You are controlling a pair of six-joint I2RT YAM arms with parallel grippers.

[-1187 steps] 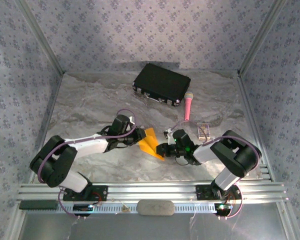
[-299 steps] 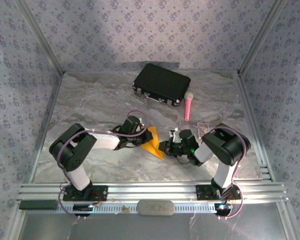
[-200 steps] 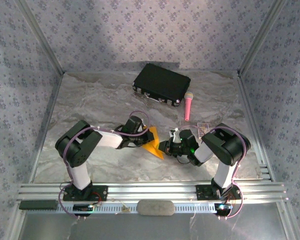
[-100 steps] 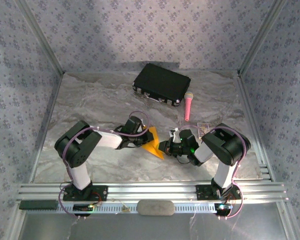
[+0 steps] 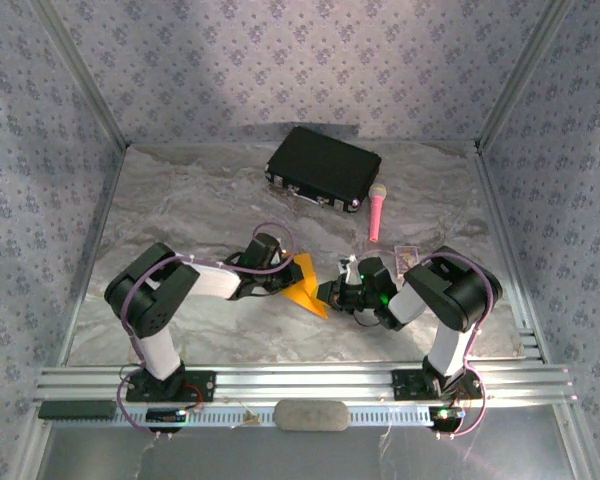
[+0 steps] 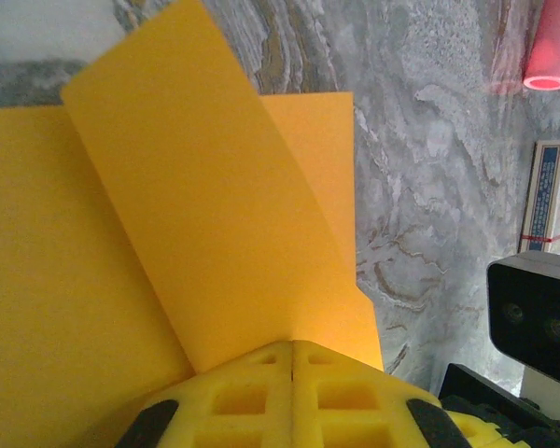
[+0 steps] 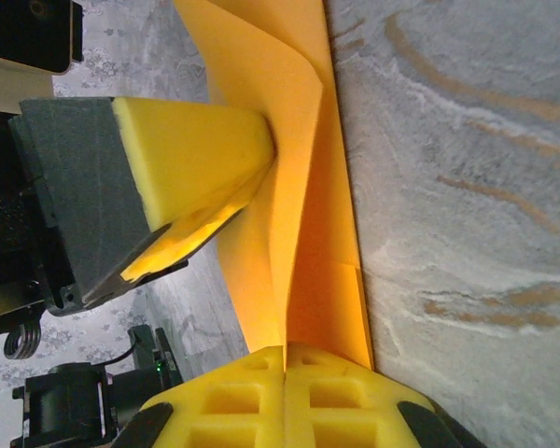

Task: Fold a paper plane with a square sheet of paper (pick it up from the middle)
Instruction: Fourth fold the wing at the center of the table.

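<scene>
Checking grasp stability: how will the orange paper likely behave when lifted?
Probably floppy: one flap of the paper curls up unsupported. Likely very light and thin, so it may crease more where the left gripper and right gripper pinch it.

So the paper is a bright orange-yellow against a grey marble-swirl table, the case is black, the microphone hot pink, the pads yellow with a waffle grid, the arms black-and-white with purple cables, and the walls pale lilac with tiny flower prints.
</scene>
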